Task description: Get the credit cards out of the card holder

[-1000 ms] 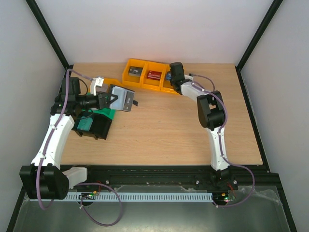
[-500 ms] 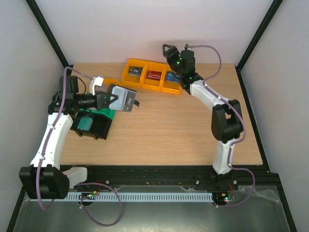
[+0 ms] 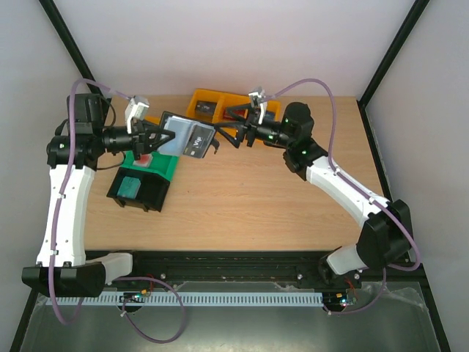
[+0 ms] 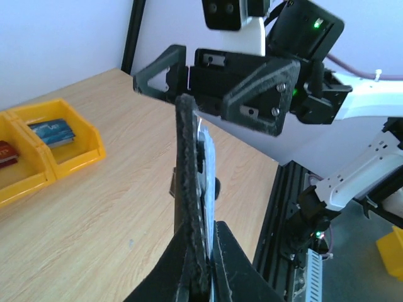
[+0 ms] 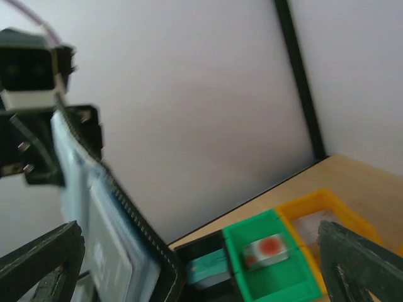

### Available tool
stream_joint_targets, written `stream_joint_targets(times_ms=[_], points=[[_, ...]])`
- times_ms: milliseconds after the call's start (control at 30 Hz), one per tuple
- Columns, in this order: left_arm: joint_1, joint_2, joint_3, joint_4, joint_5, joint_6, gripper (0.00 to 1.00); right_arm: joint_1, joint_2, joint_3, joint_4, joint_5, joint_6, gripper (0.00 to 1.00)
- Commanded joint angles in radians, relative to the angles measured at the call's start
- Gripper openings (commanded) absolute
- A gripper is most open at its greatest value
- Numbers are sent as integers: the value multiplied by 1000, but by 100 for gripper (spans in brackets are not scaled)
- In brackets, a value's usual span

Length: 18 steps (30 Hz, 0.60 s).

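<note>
My left gripper (image 3: 152, 139) is shut on the black card holder (image 3: 189, 138) and holds it in the air above the table's back left. The holder hangs open, its grey-blue pockets facing up. In the left wrist view the card holder (image 4: 189, 163) stands edge-on between my fingers (image 4: 234, 251). My right gripper (image 3: 229, 125) is open just right of the holder's free edge, with nothing between its fingers. The right wrist view has the card holder (image 5: 113, 251) at the left. Loose credit cards lie in bins: a teal one (image 3: 132, 185), a red-and-white one (image 5: 267, 248) and a blue one (image 4: 53, 131).
A row of yellow bins (image 3: 198, 97) stands at the back, partly behind both grippers. Under the left arm a green bin (image 3: 167, 170) sits beside a black bin (image 3: 150, 199). The black frame rail (image 3: 242, 258) runs along the near edge.
My right arm swung from the yellow bins over to the holder, and its jaws opened wide. My left arm lifted the holder higher and a little further back.
</note>
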Motion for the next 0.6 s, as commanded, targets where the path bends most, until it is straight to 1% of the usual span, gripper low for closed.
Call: stream_joint_targets(times_ms=[0,100,233,367,467,500,533,567], points=[[4,1,41,1,73,-67,2,20,-33,-33,132,-201,-8,99],[4,1,70,9,122,-76,2,47,-18,-35,145,-206,-22,99],[4,-4,90,1,139,-77,2,69,18,-26,207,-242,44,99],[4,-1,86,2,164,-77,2,105,48,-12,218,-233,49,99],[4,-3,85,-3,173,-69,2,106,69,-2,269,-256,105,99],[4,-4,84,-7,174,-64,2,108,74,2,292,-269,123,98],[4,-5,82,-9,174,-60,2,108,77,7,298,-284,136,93],[4,-5,79,-10,173,-58,2,110,83,14,298,-297,143,84]])
